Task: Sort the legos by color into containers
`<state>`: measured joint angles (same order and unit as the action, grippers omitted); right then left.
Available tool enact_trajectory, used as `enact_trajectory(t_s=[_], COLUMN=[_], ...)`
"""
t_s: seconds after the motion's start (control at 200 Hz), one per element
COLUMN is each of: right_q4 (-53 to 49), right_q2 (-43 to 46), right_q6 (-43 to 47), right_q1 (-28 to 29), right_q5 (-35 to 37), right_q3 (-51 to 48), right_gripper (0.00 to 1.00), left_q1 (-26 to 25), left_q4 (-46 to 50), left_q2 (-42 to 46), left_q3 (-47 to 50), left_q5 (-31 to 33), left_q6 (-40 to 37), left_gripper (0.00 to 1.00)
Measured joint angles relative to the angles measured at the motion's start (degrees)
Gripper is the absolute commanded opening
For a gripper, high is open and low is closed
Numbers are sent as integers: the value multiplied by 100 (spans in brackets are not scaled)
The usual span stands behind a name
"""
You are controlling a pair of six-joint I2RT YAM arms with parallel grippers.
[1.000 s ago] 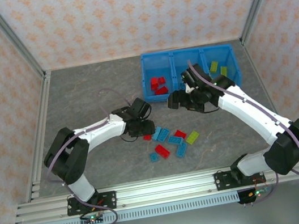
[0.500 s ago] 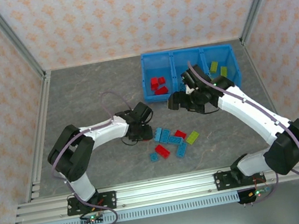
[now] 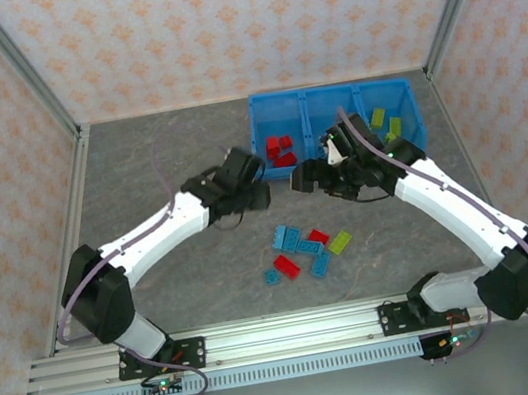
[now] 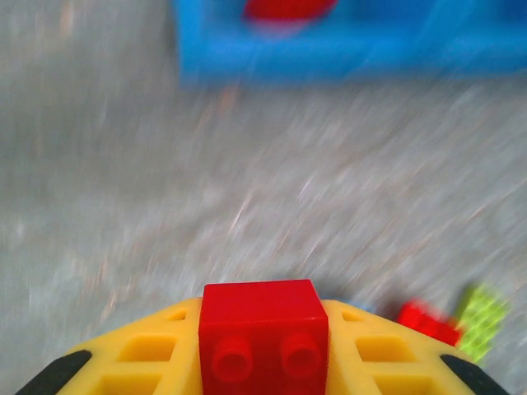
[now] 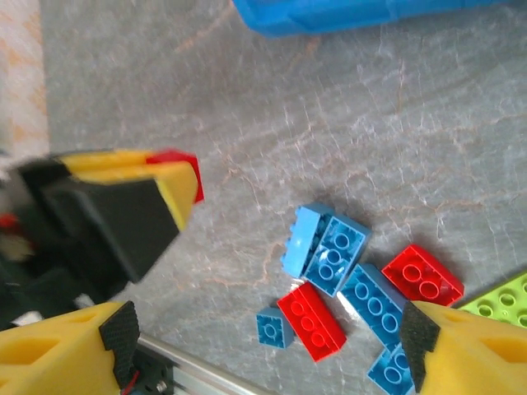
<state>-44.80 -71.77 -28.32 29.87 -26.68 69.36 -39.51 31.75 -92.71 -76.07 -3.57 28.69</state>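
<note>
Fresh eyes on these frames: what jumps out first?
A red brick clamped in the left gripper, close to the blue bin. Then the loose pile of red, blue and green bricks mid-table, with the open right gripper looking down on it.

The red brick [image 4: 263, 329] is smooth, slightly glossy plastic with studs. The blue bin [image 3: 303, 115] looks like shiny plastic too. The worktop [image 3: 137, 168] is matt grey, veined like stone.
</note>
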Motion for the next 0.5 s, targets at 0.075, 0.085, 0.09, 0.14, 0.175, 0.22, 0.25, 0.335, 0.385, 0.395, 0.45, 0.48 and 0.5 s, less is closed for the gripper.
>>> enact_trajectory(t_s=[0.075,0.085,0.09,0.14,0.175,0.22,0.25,0.335,0.385,0.395,0.45,0.48,0.5], right_q4=[44,50,50,68,72,70,70,70,66,61,26,-11,-50], right_q2=[197,216,221,275,278,271,264,267,267,267,267,282,297], right_q6=[-52,-61,-61,-83,-105,-122,-125,-122,-120,-116,-101,-92,-74], right_q1=[0,0,0,0,0,0,0,0,0,0,0,0,0], right_q5=[284,315,328,474,549,621,660,791,876,901,968,1012,1036], right_q3=[-4,-4,-4,-4,-4,-4,-4,-4,-4,-4,-4,-4,-4], right_gripper=[86,86,86,86,86,86,86,86,86,86,86,86,86], left_q1=[9,15,15,42,68,109,144,238,293,304,363,389,407], left_q4=[-57,-61,-68,-68,-37,-15,22,166,286,306,407,442,472], left_q2=[-531,-621,-658,-1185,-1593,-2120,-2483,-3401,-3891,-3993,-4426,-4610,-4725], left_q3=[-1023,-1180,-1233,-1965,-2516,-3182,-3620,-4673,-5265,-5377,-5893,-6107,-6240], left_q5=[297,326,341,490,579,702,780,973,1047,1054,1093,1115,1119], left_q6=[-271,-302,-319,-490,-592,-721,-815,-1091,-1220,-1237,-1314,-1357,-1414], left_gripper=[29,29,29,29,29,29,29,30,33,34,41,43,45])
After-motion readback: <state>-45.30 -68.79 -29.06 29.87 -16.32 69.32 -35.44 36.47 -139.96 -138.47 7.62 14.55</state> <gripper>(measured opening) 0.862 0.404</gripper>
